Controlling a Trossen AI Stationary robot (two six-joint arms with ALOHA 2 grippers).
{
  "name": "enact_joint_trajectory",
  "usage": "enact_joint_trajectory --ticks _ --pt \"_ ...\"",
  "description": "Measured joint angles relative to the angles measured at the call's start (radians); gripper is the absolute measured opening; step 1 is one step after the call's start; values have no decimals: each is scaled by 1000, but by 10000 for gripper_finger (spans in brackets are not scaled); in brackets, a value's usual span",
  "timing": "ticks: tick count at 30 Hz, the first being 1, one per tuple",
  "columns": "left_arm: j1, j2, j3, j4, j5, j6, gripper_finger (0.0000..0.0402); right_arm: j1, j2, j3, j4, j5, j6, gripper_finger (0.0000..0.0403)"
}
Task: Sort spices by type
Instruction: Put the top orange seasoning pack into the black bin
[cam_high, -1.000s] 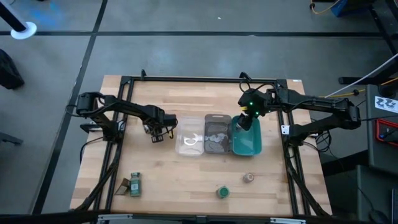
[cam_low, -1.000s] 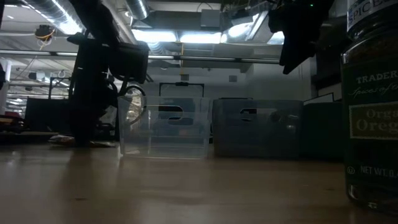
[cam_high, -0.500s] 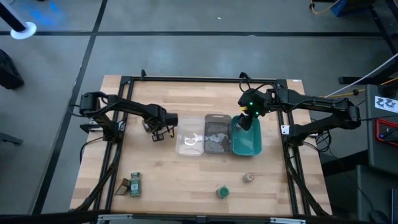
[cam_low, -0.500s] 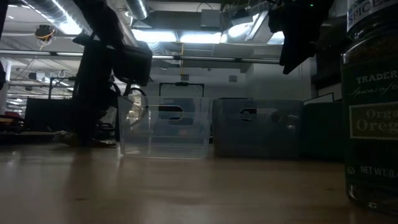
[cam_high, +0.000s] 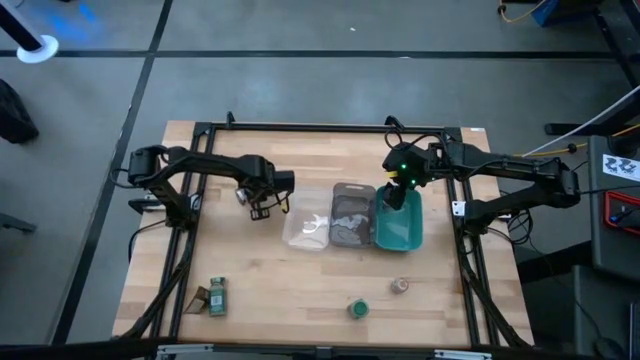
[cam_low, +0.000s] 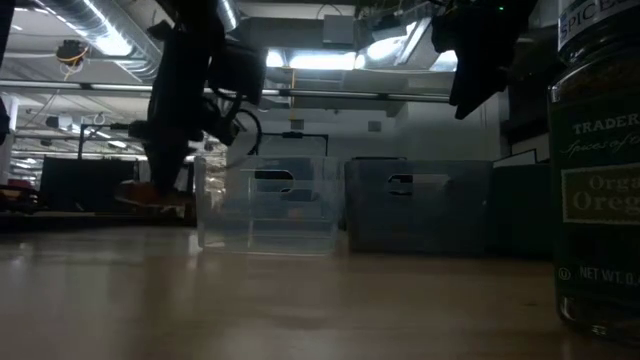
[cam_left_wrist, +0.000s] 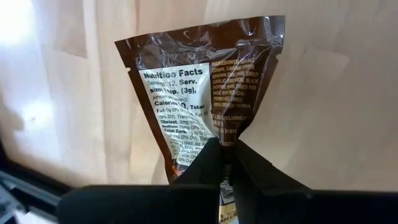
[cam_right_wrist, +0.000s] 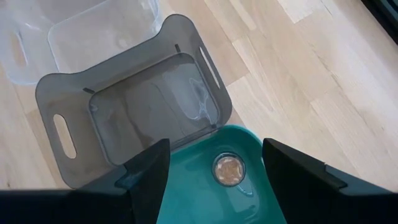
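High view, green-lidded jar (cam_high: 358, 308), pink-lidded jar (cam_high: 400, 286), near edge

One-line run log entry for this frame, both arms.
left tool: shut on sachet, raised beside clear tray | right tool: open over teal tray, jar inside

"What do I see on my table (cam_high: 250, 270)?"

"Three trays in a row, side by side. The clear tray (cam_high: 306, 226) is first. The grey tray (cam_high: 350, 216) is in the middle. The teal tray (cam_high: 400, 228) is last."

"What is my table made of?"

"Light wood, with a black frame (cam_high: 300, 127) round it."
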Motion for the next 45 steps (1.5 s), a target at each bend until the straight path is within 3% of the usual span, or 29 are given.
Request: enact_joint_trajectory --ticks 12,20,24,32,40,45 --pt "-1 -4 136 -74 38 39 4 0 0 0 52 0 -162 254" --pt "-2 -4 229 -33 141 76 4 0 0 0 144 -67 -327 254" --pt "-2 -4 262 51 211 99 6 0 0 -3 210 -116 -436 254" --pt "-3 -4 268 353 473 154 10 0 1 -23 363 -185 -651 254" --pt "-3 -4 268 601 549 159 4 0 44 -23 489 -335 -725 254" --pt "-9 -4 268 674 580 160 14 0 88 -23 572 -336 -733 254"
